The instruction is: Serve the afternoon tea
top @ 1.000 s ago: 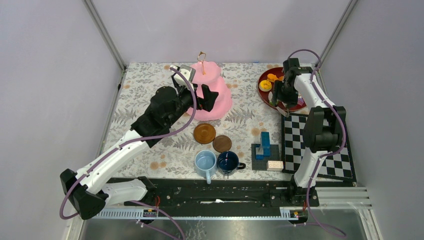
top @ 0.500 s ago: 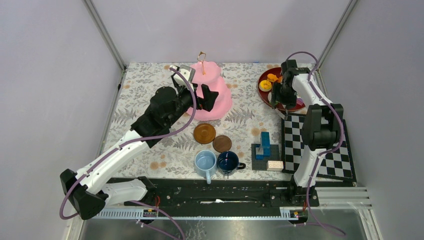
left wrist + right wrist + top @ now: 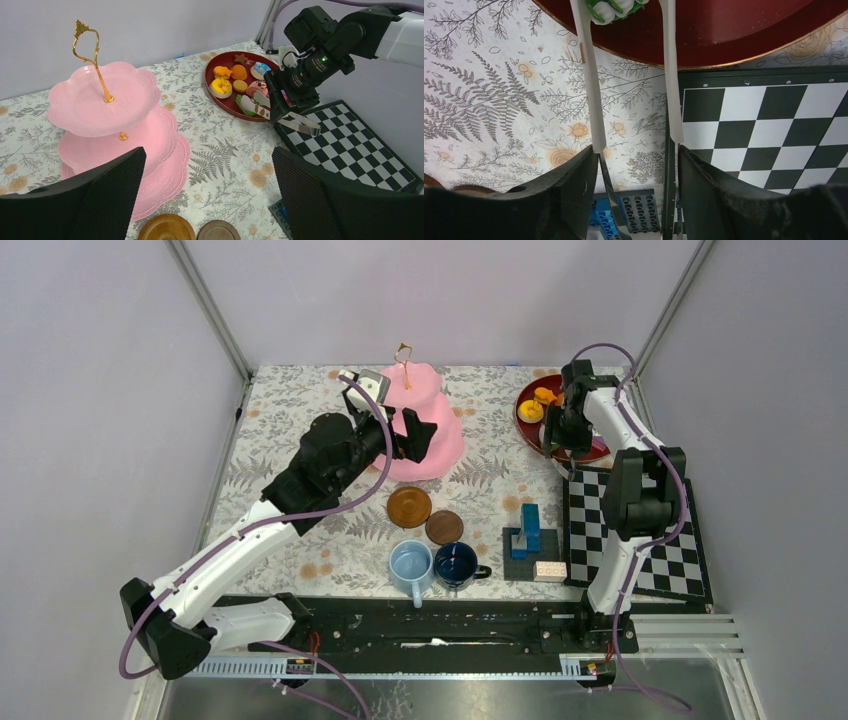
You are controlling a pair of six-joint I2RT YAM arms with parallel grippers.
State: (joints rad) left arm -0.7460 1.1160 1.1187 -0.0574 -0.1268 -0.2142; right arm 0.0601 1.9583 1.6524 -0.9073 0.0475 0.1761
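Observation:
The pink three-tier stand (image 3: 428, 430) with its gold loop stands at the back centre, all tiers bare in the left wrist view (image 3: 115, 125). My left gripper (image 3: 414, 436) is open and empty beside it (image 3: 208, 152). Two brown saucers (image 3: 409, 506) (image 3: 444, 527) lie in front of it, then a light-blue mug (image 3: 411, 565) and a dark-blue mug (image 3: 456, 564). My right gripper (image 3: 560, 436) is shut on white-tipped tongs (image 3: 591, 100), whose tips flank a green-and-white pastry (image 3: 616, 9) on the dark red tray (image 3: 522, 422). Other pastries (image 3: 220, 86) lie there.
A black-and-white chequered board (image 3: 640, 530) lies at the right, just near of the tray. A blue block stack (image 3: 529, 528) on a dark baseplate stands beside it. Grey walls and metal posts close in the floral-clothed table (image 3: 290, 420).
My right gripper with the tongs is still over the tray's near edge. The left arm has not moved.

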